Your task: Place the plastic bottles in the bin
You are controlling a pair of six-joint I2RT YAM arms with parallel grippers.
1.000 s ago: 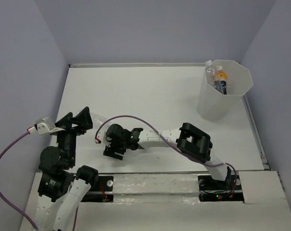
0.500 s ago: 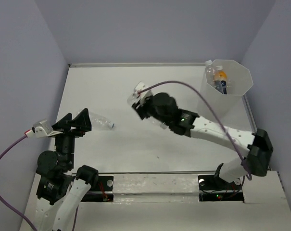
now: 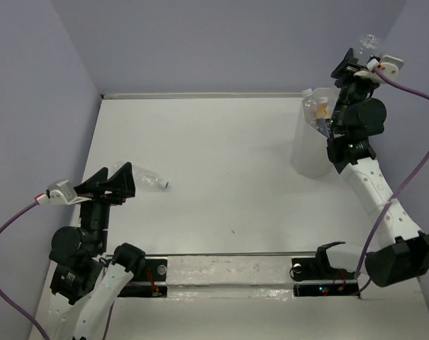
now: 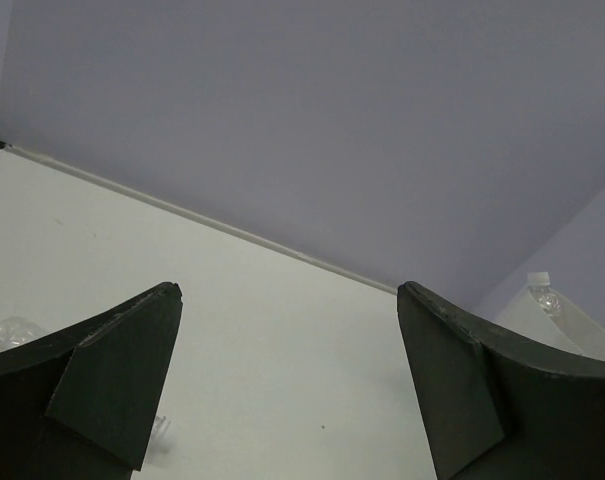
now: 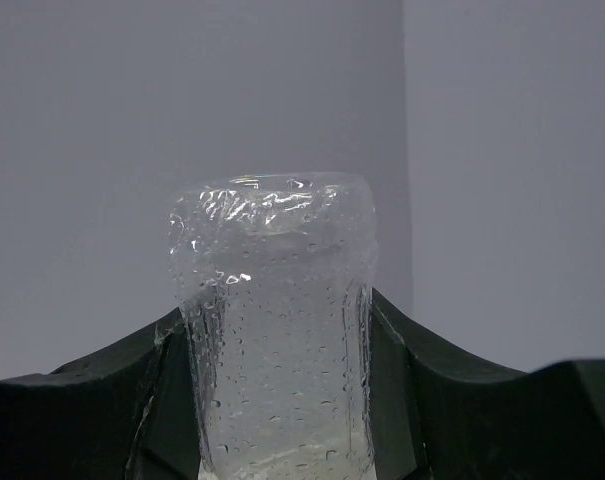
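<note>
The right fingers (image 5: 402, 375) pinch a clear crinkled plastic bottle (image 5: 272, 330), held high over the tall translucent white bin (image 3: 310, 152) — other bottles sit inside. The left fingers (image 4: 122, 385) stand spread near a second clear bottle (image 3: 145, 178) lying on the white counter (image 3: 221, 142).

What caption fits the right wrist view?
Right gripper shut on a clear, droplet-covered bottle against a plain wall.
</note>
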